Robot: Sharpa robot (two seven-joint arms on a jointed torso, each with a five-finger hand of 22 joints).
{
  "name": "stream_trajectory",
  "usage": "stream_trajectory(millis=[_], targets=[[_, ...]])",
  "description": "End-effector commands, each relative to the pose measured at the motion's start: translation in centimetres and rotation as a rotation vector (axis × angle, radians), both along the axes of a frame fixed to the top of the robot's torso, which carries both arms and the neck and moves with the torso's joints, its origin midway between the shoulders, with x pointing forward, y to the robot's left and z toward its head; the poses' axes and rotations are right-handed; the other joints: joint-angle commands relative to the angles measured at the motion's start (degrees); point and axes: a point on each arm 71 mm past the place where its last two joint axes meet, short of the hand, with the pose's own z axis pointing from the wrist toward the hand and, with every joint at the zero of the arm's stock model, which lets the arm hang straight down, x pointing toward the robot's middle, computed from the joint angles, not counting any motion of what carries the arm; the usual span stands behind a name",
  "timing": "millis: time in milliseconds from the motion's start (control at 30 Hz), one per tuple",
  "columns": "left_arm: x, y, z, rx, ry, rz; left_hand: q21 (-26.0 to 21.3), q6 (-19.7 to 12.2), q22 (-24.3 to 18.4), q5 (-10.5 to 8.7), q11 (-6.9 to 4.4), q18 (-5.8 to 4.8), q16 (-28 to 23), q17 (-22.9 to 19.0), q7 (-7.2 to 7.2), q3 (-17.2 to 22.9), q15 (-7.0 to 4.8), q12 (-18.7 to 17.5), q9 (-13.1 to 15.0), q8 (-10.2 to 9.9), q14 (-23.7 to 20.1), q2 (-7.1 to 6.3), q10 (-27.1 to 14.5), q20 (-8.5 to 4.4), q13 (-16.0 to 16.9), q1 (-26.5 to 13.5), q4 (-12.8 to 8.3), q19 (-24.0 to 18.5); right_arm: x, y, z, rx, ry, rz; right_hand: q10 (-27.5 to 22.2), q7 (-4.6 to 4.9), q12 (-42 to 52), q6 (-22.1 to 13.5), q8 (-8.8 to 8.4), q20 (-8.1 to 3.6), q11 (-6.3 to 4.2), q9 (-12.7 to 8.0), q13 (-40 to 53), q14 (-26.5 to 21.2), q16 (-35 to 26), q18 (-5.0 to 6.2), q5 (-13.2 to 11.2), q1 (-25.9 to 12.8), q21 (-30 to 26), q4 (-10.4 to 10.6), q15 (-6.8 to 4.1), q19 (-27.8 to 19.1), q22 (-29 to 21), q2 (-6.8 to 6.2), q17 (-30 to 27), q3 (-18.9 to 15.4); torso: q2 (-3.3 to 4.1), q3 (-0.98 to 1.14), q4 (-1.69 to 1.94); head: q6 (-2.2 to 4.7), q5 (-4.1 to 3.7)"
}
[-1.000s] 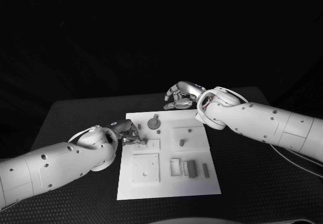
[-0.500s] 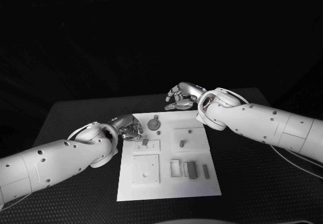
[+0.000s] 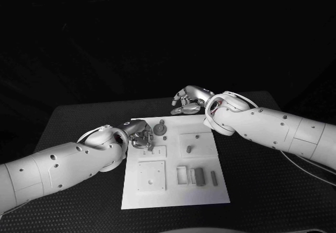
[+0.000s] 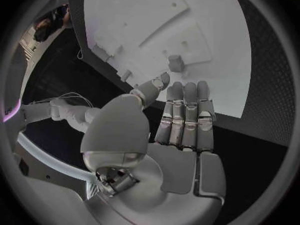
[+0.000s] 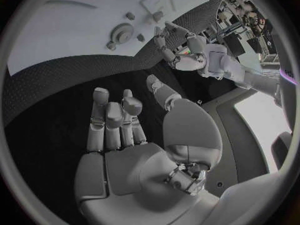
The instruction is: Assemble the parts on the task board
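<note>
Head view: left hand (image 3: 137, 133) over the left edge of the white board (image 3: 175, 189), grip unclear, right hand (image 3: 190, 100) empty, fingers loosely apart behind the board; left wrist view: left fingers (image 4: 186, 116) partly curled, holding nothing; right wrist view: right fingers (image 5: 114, 120) spread, grey parts (image 5: 122, 33) on board.

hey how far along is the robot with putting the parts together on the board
Early on. Done: nothing visibly assembled. The gear and loose bars lie on the task board. In hand: nothing; the left robot hand hovers at the board's edge, the right robot hand beyond it. Left: apparently all parts.
</note>
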Motion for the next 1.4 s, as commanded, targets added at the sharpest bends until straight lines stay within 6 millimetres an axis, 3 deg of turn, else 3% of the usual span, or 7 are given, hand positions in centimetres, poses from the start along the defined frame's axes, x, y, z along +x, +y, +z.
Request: stream_trajectory(millis=[33,500,1400], targets=[[-0.2,-0.4,-0.3,0.065,0.024,-0.051,-0.3,0.2,0.1,-0.35,-0.07,-0.59,0.3,0.0,0.56,-0.6,-0.05,0.4,-0.1,-0.2,0.1,-0.03,0.2,0.00,-0.1,0.2,0.0,0.5,0.0,0.1,-0.1,-0.003,0.006,0.010,-0.4,0.15,-0.2,-0.1,-0.39,-0.07,0.01,0.0,-0.1,-0.2,-0.3,0.89,0.1,-0.5,-0.2,0.2,0.13,-0.1,0.4,0.04,-0.1,0.1,0.00,0.01,-0.03,-0.10,-0.13],[0.1,-0.7,-0.9,0.117,0.023,-0.039,0.0,-0.7,0.9,-0.41,-0.28,-0.36,2.0,0.4,1.02,-2.0,-0.62,2.3,-1.6,-1.2,0.6,-0.19,1.0,-0.48,0.3,-0.5,0.1,1.8,0.0,0.3,-0.1,-0.002,0.005,0.012,-0.4,0.16,-0.2,-0.1,-0.41,-0.07,0.02,0.0,-0.1,-0.2,-0.3,0.89,0.1,-0.5,-0.2,0.3,0.14,-0.1,0.4,0.03,-0.1,0.1,0.02,-0.02,-0.04,-0.19,-0.33],[0.2,-0.8,-1.6,0.157,0.096,-0.041,0.2,-0.6,1.9,-0.42,-0.24,-0.50,3.8,0.8,1.27,-2.9,-1.19,4.6,-2.6,-1.6,0.8,1.40,0.9,-1.04,0.8,-2.5,0.4,2.7,0.0,0.4,-0.1,-0.002,0.009,0.017,-0.5,0.17,-0.2,-0.1,-0.43,-0.07,0.02,0.0,-0.1,-0.2,-0.3,0.89,0.1,-0.6,-0.2,0.3,0.15,-0.1,0.4,0.05,-0.1,0.0,-0.03,0.04,0.00,-0.24,-0.38]])
